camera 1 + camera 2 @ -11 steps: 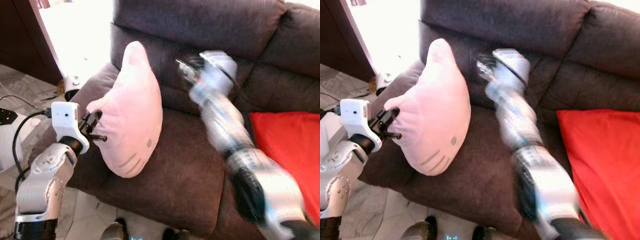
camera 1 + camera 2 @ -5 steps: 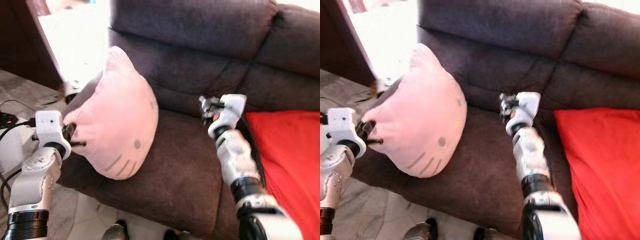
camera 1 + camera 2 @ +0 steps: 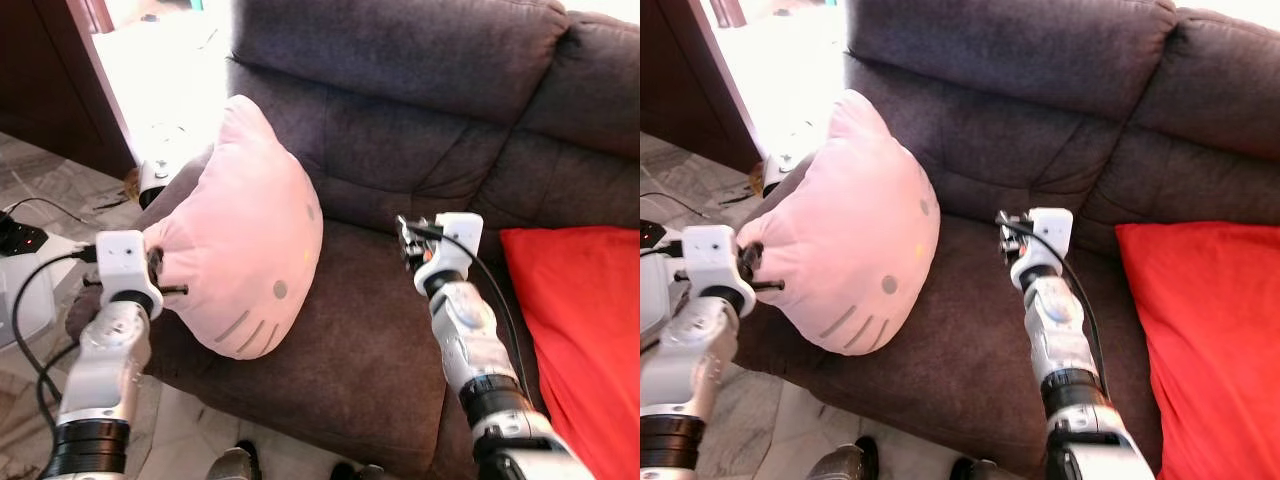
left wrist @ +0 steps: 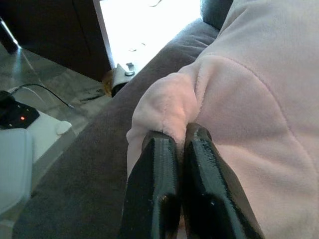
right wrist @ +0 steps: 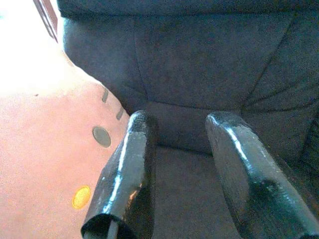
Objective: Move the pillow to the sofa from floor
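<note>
Pink cat-face pillow (image 3: 245, 240) propped upright on the left seat of a dark brown sofa (image 3: 400, 110), leaning against the left armrest and the lower backrest. Embroidered whiskers, one dark eye and a yellow nose facing out toward the middle of the sofa. Pointed ear sticking up against the backrest.

Left gripper (image 3: 172, 290) at the pillow's outer edge, beside the sofa's left armrest, jaws clenched on a rounded flap of pink plush (image 4: 167, 107). Black fingers (image 4: 199, 174) pressed together in the wrist view, with the plush pinched at their tips.

Right gripper (image 3: 408, 238) over the middle of the sofa seat, well apart from the pillow, jaws released with a clear gap between them and holding nothing. Two black fingers (image 5: 124, 179) in the right wrist view spread before the sofa backrest, with the pillow's eye and nose off to one side.

Red cushion (image 3: 580, 330) lying on the right seat of the sofa, beyond the right arm. Nothing resting on the seat between the pillow and the red cushion apart from the right arm.

Left of the sofa, tiled floor (image 3: 40, 175) with a black cable (image 3: 40, 305), a power strip (image 3: 22, 236) showing a small red light, and a small white object (image 3: 155, 178) by the armrest. Dark wooden panel (image 3: 50, 80) behind that, bright light beside it. Dark shoes (image 3: 235, 465) at the sofa's front edge.
</note>
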Controlling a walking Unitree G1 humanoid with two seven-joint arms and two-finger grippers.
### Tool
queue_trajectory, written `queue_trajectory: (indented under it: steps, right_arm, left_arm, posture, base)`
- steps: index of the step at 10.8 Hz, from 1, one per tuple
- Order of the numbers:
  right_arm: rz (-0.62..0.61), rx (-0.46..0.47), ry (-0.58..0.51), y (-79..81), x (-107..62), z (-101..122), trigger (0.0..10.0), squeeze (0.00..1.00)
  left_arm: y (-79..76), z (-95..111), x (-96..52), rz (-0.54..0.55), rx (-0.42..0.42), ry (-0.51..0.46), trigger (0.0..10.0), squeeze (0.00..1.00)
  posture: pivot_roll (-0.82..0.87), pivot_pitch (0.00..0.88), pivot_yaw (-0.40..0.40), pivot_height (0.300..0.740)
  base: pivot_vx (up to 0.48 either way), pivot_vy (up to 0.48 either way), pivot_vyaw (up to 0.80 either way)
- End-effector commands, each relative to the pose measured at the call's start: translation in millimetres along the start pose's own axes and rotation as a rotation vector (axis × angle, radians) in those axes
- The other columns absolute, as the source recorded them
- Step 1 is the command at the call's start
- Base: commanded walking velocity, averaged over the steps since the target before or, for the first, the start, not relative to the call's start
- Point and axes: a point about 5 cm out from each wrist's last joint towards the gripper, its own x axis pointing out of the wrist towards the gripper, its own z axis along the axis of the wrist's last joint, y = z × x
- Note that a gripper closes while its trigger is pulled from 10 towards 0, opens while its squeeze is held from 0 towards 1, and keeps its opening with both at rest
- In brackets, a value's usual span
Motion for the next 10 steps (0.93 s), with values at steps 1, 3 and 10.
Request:
queue_trajectory:
  steps: [1,3,10]
  right_arm:
    - [-0.002,-0.004,-0.004,0.1,-1.4,0.9,10.0,0.00]
    - [-0.007,-0.007,-0.006,0.4,-1.9,0.2,10.0,0.00]
    - [-0.005,-0.018,-0.004,2.6,-4.8,-1.9,10.0,0.00]
  left_arm:
    - [-1.2,-8.4,0.2,0.005,0.016,0.029,10.0,0.00]
    - [-0.4,-10.0,3.8,0.024,0.024,0.021,10.0,0.73]
    - [13.2,13.1,2.6,0.133,0.067,-0.145,10.0,1.00]
  posture:
    - [0.21,0.185,-0.063,0.740]
    - [0.21,0.181,-0.059,0.740]
    - [0.21,0.148,-0.056,0.740]
  base:
    - [0.000,0.000,0.00]
    - [0.000,0.000,0.00]
    - [0.000,0.000,0.00]
